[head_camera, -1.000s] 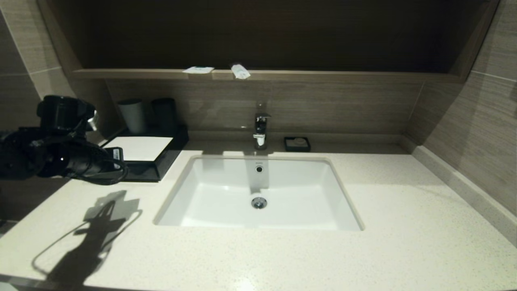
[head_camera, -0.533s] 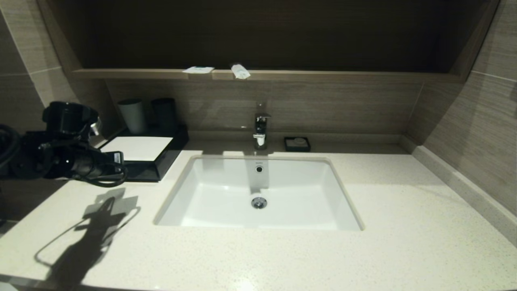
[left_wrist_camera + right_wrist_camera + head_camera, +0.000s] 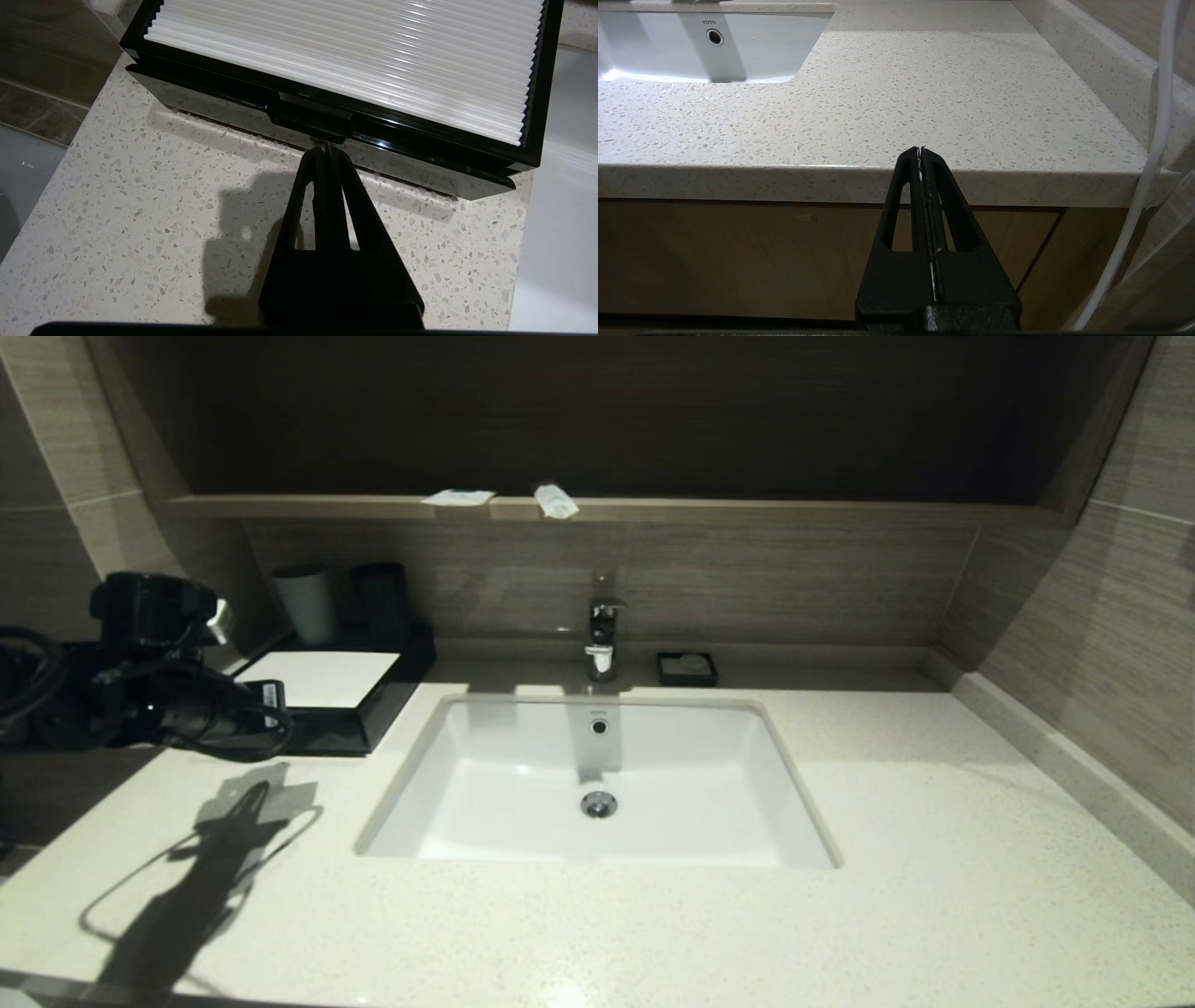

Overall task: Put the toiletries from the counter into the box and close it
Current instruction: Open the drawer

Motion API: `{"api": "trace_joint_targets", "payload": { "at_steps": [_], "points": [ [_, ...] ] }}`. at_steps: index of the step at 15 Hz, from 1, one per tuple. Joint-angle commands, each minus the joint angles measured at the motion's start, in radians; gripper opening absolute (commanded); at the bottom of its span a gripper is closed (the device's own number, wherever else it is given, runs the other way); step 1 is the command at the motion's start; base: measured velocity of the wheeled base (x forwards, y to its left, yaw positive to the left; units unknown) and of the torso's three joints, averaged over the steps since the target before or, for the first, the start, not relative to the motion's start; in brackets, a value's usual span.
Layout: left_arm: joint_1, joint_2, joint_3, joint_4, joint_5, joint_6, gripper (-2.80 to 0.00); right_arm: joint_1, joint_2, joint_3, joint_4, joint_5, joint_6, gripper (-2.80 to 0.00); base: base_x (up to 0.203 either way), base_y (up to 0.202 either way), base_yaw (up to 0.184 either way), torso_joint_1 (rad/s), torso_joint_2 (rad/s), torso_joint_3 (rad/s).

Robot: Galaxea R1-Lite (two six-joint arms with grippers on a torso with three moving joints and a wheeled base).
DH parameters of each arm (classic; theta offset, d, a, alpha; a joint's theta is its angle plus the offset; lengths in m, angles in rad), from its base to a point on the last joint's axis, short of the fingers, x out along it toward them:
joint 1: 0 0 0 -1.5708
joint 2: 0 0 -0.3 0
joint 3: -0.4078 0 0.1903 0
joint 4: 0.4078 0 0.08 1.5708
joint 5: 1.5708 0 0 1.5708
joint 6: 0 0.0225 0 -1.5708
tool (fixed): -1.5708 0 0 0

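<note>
Big pale stone vanity (image 3: 934,859) with a sink (image 3: 597,784) in the middle, and the shelf (image 3: 747,510) running along the wall above it. The box (image 3: 373,709) sits on the vanity's left side, black with a ribbed white top, drawer looks fully shut right now, two cups (image 3: 306,602) behind it. Both toiletries are up on the shelf, well apart from the box: the flat sachet (image 3: 457,497) and the narrow pouch (image 3: 555,500) just beside it, neither touched yet. The left gripper (image 3: 326,148) is clenched on nothing, tips pressed together and parked right at the notch (image 3: 310,122) in the drawer front; can't tell if it's actually touching. So I'd say we're on step one, getting the drawer open before anything gets loaded. Next move probably needs those tips hooked into the notch and a straight pull toward the robot, and the box is glossy and light-looking, so it could slide instead of opening. The right gripper (image 3: 921,150) is clamped shut too, empty, hanging low in front of the vanity's edge.
</note>
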Motion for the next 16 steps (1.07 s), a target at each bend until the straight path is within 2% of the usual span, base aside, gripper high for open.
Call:
{"api": "trace_joint_targets", "payload": {
  "at_steps": [1,5,16],
  "points": [
    [0.013,-0.001,0.002,-0.002,-0.013,0.005,-2.80,0.000,0.000,0.000,0.000,0.000,0.000,-2.80,0.000,0.000,0.000,0.000,0.00,0.000],
    [0.072,0.009,0.002,-0.008,-0.100,0.025,-2.80,0.000,0.000,0.000,0.000,0.000,0.000,-2.80,0.000,0.000,0.000,0.000,0.00,0.000],
    [0.079,0.048,0.021,-0.071,-0.107,0.038,-2.80,0.000,0.000,0.000,0.000,0.000,0.000,-2.80,0.000,0.000,0.000,0.000,0.00,0.000]
  ]
}}
